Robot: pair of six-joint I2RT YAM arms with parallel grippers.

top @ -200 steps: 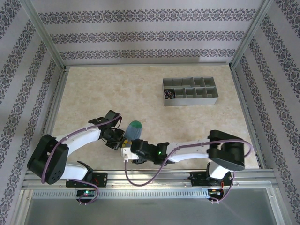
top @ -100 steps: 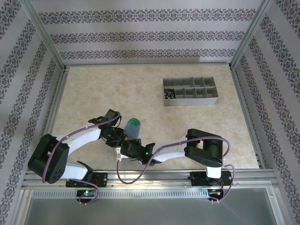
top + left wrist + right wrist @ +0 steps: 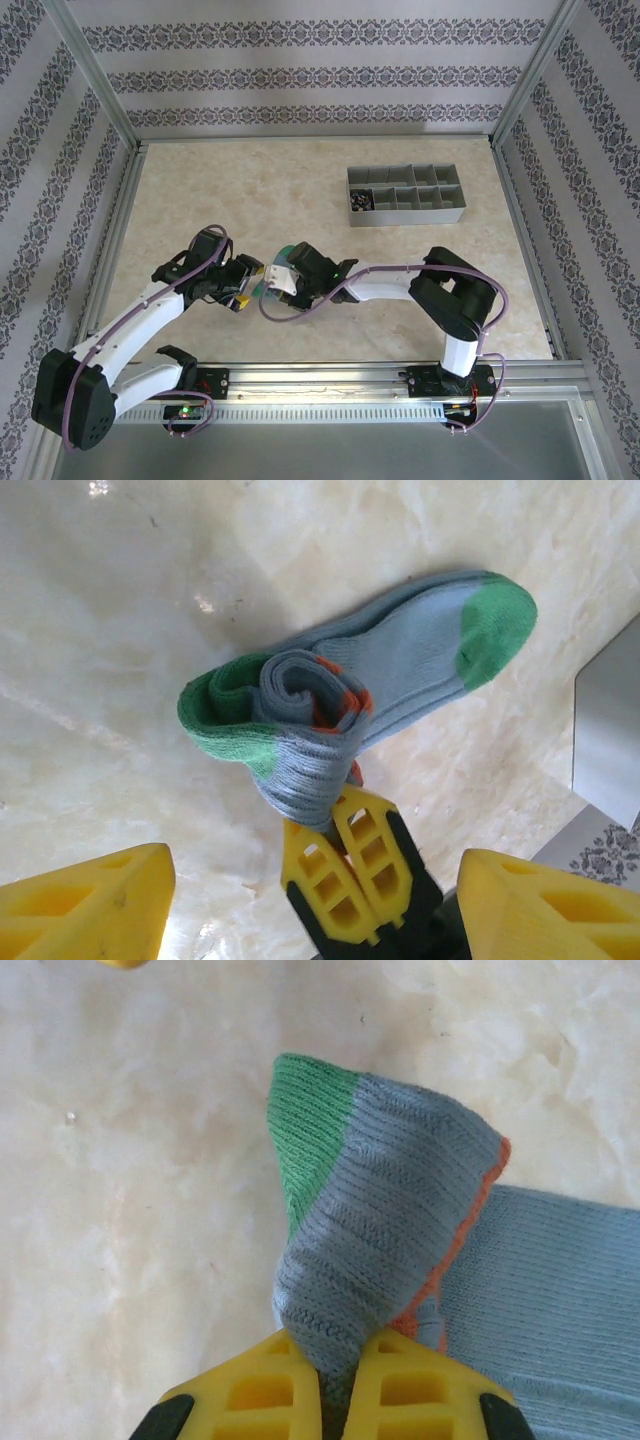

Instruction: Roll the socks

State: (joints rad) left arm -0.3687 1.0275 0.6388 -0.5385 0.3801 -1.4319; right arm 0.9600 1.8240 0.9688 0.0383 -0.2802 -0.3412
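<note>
The grey-blue knitted sock with green toe and orange cuff [image 3: 410,660] lay on the pale marbled tabletop [image 3: 110,610]; its cuff end was wound into a loose coil as far as a green patch, while the toe half lay flat, stretching away from the fingers. By my judgement the roll was about half made, with the flat length left to wind in. The right gripper [image 3: 335,1365] was clamped on the coil's outer fold, pinching it between yellow pads; the left gripper [image 3: 243,288] stood just beside the coil, facing the right one, its yellow fingers [image 3: 85,900] spread wide and empty. Well beyond both grippers sat a grey compartmented plastic tray [image 3: 405,212]; a small dark bundle [image 3: 360,203] lay in its left end compartment, possibly the other sock, too small to tell. The closeness of the two grippers around the coil seemed the likeliest hindrance.
</note>
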